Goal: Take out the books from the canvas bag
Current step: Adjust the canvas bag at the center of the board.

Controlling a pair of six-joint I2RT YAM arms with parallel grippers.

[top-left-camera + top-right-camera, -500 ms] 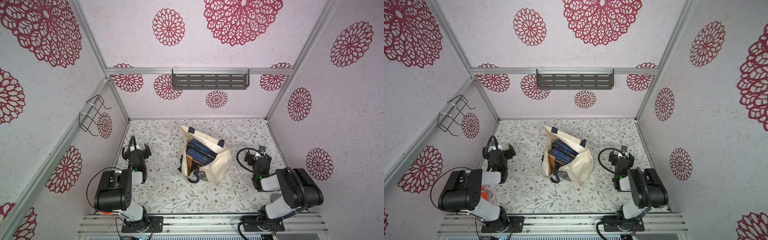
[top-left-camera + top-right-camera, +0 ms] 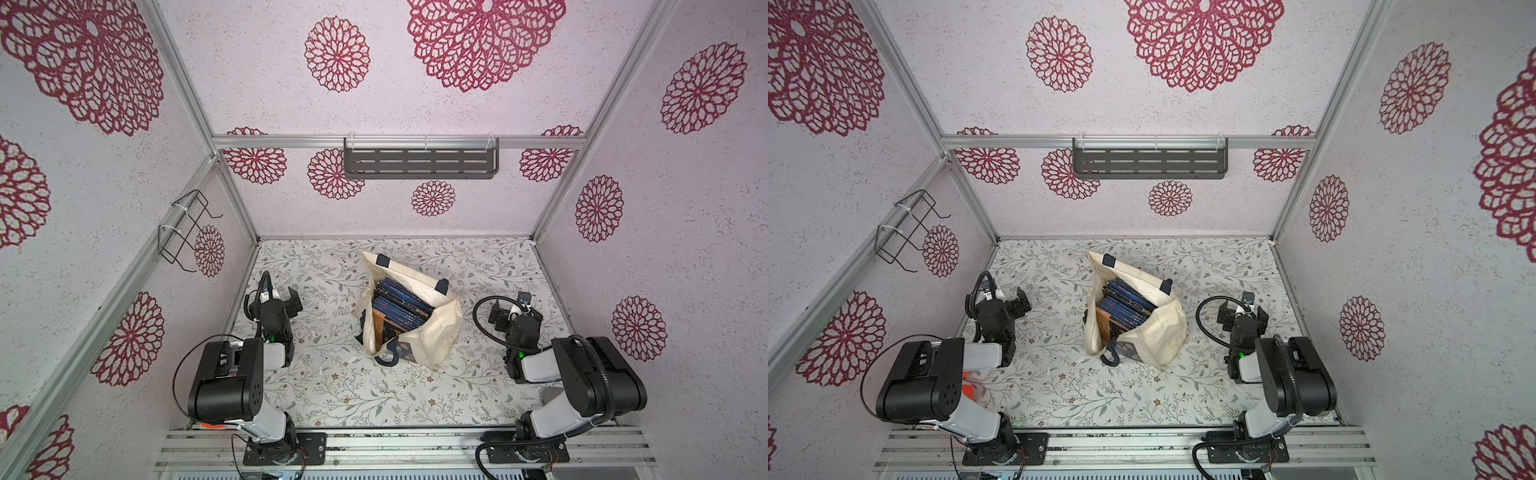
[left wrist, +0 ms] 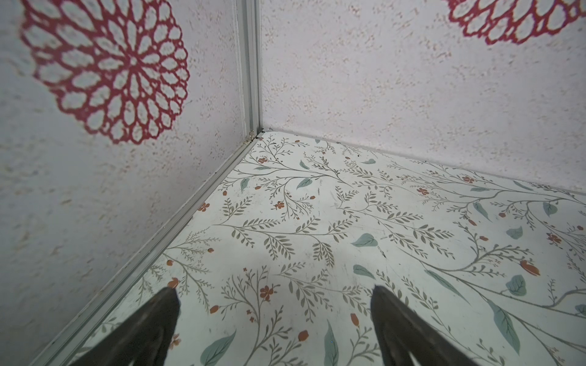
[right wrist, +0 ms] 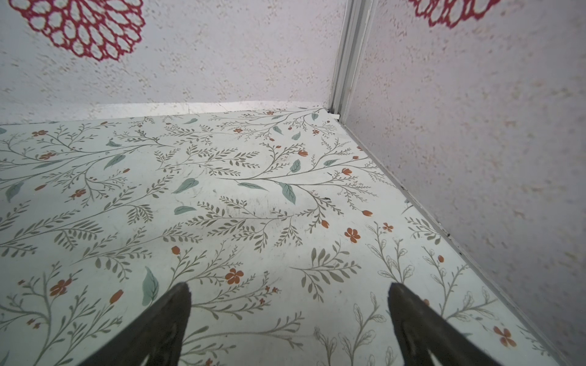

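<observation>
Both my jaws stand wide open, empty; the canvas bag gapes between them, so its books look reachable.

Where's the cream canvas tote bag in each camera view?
Top view: cream canvas tote bag, just below picture centre.
Top view: same bag, slightly left of centre.
Left wrist: not in it.
Right wrist: not in it.
Shared landmark: leaf-and-flower printed tabletop.
</observation>
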